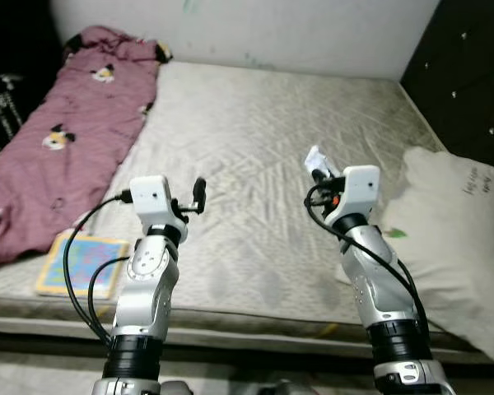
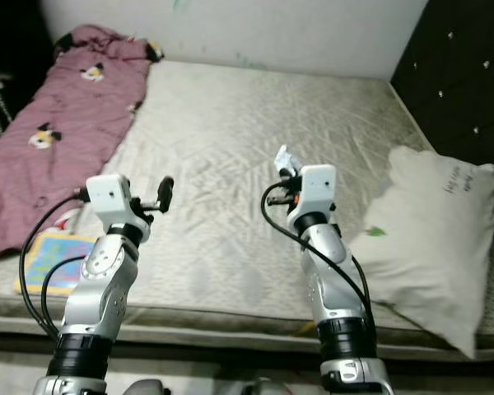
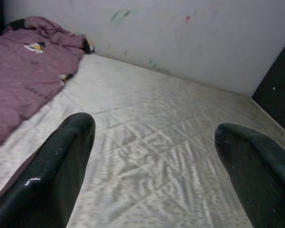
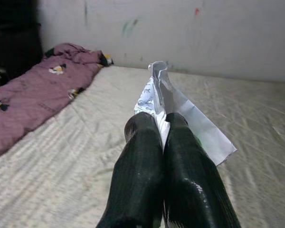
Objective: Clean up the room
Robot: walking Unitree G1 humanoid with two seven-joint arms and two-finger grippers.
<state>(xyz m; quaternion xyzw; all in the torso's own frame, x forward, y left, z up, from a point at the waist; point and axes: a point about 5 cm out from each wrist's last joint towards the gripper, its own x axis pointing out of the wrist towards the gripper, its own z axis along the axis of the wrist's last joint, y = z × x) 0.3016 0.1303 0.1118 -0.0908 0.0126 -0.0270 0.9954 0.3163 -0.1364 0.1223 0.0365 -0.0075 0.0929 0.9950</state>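
Right gripper: the right gripper (image 4: 162,124) is raised above the middle of the bed, its two black fingers pressed together on a piece of white paper (image 4: 190,118).
Paper: crumpled and partly folded, with small dark print on one face and a spot of green; it sticks up and out beyond the fingertips, clear of the bed.
Left gripper: the left gripper (image 3: 154,135) is also held up over the bed, to the left of the right one and well apart from it; its fingers are spread wide with nothing between them.
Surface: a bare mattress (image 1: 255,148), light grey-beige with a quilted pattern, takes up most of the head views.
Blanket: a maroon blanket (image 1: 66,140) with small cartoon prints lies lengthwise along the left side of the mattress, bunched at the far end by the wall.
Book: a flat, colourful square book (image 1: 82,263) sits on the near left edge of the mattress, just beside the blanket.
Pillow: a white pillow (image 1: 453,239) with a little dark writing lies at the right side of the mattress, beside the right arm.
Room: a white wall (image 3: 190,42) with a few faint coloured marks runs behind the bed; a dark tufted headboard (image 1: 469,74) stands on the right.
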